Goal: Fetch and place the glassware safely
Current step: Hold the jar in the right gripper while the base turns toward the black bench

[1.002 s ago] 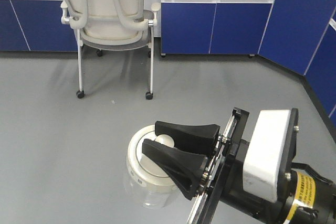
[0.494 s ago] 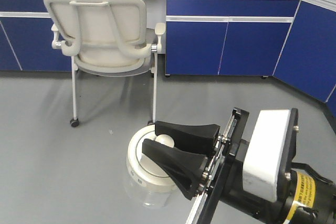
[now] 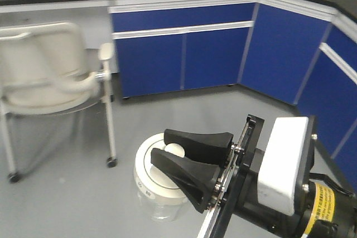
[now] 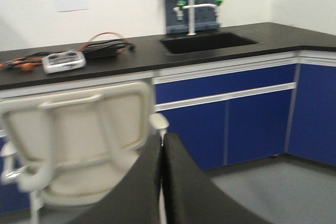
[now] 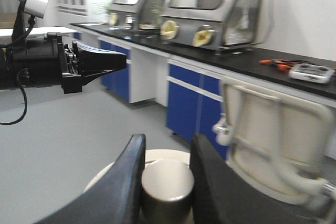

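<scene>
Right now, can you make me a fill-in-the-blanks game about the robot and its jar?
1. The right gripper is pinching the ____ on top of the glass jar's lid.
2. The left gripper is shut and holds ____.
3. The cabinets are coloured ____.
4. The sink sits in a ____ countertop.

Missing words: knob, nothing, blue, black.

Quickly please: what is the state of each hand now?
Left hand: closed, holding nothing.
Right hand: closed on the glass jar, gripping its lid knob.
</scene>
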### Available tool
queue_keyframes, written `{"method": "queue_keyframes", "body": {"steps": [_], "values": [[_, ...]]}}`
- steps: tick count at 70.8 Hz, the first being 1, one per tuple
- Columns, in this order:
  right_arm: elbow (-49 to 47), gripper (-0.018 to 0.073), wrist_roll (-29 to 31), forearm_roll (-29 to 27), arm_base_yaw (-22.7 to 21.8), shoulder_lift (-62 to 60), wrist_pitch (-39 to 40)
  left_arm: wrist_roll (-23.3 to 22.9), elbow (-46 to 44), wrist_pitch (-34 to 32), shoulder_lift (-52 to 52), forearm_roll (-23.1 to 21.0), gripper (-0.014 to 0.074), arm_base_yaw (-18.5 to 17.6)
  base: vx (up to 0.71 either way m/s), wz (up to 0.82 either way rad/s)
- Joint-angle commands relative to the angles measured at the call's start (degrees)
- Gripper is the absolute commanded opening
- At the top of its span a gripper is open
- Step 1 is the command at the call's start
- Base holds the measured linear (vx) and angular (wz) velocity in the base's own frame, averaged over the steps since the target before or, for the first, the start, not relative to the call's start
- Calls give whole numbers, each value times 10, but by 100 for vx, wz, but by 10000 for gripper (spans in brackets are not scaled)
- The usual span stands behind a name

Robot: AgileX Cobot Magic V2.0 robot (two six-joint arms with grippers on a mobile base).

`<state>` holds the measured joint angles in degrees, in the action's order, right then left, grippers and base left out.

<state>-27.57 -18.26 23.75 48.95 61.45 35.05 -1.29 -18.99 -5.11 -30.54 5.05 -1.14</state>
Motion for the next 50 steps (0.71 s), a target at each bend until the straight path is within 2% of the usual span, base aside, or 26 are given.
{"method": "queue_keyframes", "body": {"steps": [1, 50], "values": [[-18, -3, 1, -10, -1, -12, 59, -3, -15, -40, 0, -3, -7, -4, 24, -67], [-18, -3, 1, -10, -1, -12, 59, -3, -15, -40, 0, -3, -7, -4, 21, -78]]}}
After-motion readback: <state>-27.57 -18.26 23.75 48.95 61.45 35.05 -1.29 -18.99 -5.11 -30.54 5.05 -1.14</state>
